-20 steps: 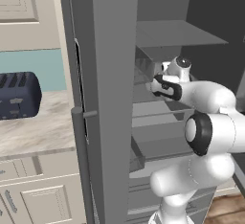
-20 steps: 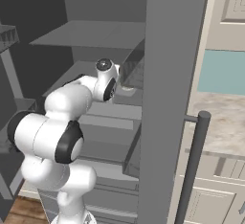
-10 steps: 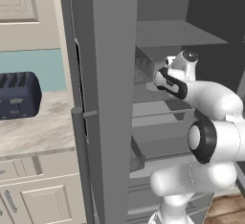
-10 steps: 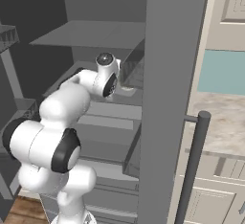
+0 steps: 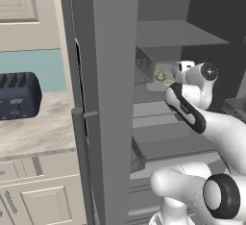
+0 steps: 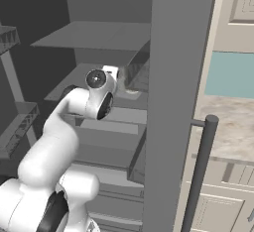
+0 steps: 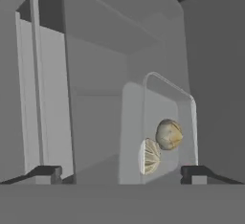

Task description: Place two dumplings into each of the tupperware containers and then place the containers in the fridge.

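The fridge [image 5: 110,75] stands open, and its tall grey door with the long bar handle [image 6: 198,171] is at the side of the arm. Inside it is dark grey, with flat shelves one above the other. The arm reaches into the fridge at the height of the middle shelf [image 5: 158,94].

The gripper [image 7: 122,173] is wide open and holds nothing. In the hand view its two dark finger tips [image 7: 45,173] stand far apart at the bottom, and nothing is between them. In the left base view the hand [image 5: 185,72] is just in front of the middle shelf.

The tupperware container [image 7: 160,127] lies on this shelf, ahead of the gripper and a little toward the right finger tip as the hand view shows it. It is apart from both finger tips, not touching them. The hand view is rolled, so the container looks as if it stands on its edge; its clear rounded rim shows well. In the left base view the container [image 5: 166,82] sits just beyond the hand, deeper in the fridge.

Two dumplings [image 7: 168,134] are inside the container, close together and seeming to touch. One is round and tan, the other [image 7: 149,156] is paler with ridges. In the left base view one dumpling [image 5: 160,77] shows as a small tan spot just beside the hand.
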Robot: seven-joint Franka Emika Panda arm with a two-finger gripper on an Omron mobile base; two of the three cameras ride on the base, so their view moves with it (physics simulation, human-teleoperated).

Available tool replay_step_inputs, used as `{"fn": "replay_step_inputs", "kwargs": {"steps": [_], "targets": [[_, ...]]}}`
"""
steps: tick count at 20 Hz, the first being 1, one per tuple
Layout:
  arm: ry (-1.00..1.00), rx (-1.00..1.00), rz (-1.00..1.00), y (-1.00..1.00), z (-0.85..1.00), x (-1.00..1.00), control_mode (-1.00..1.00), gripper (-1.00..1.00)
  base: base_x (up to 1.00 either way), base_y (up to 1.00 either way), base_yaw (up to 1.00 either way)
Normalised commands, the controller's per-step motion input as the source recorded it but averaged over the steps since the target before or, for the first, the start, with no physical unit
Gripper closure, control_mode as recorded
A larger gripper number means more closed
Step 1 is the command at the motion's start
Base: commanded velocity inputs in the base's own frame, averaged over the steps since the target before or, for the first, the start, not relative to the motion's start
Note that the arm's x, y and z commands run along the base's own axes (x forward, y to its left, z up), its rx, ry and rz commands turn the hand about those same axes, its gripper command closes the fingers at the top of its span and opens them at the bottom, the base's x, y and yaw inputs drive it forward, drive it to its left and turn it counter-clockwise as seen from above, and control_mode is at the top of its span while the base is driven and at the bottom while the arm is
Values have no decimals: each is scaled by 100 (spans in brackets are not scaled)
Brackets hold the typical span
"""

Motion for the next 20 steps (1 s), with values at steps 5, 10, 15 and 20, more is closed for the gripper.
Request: {"fn": "replay_step_inputs", "kwargs": {"steps": [5, 10, 15, 20], "targets": [[18, 8, -3, 4, 71, -67, -100, -100, 0, 0, 0], [24, 3, -6, 10, 48, -75, -100, -100, 0, 0, 0], [14, 9, -28, 4, 21, -73, -100, -100, 0, 0, 0], [0, 4, -60, 35, 0, -6, -100, -100, 0, 0, 0]]}}
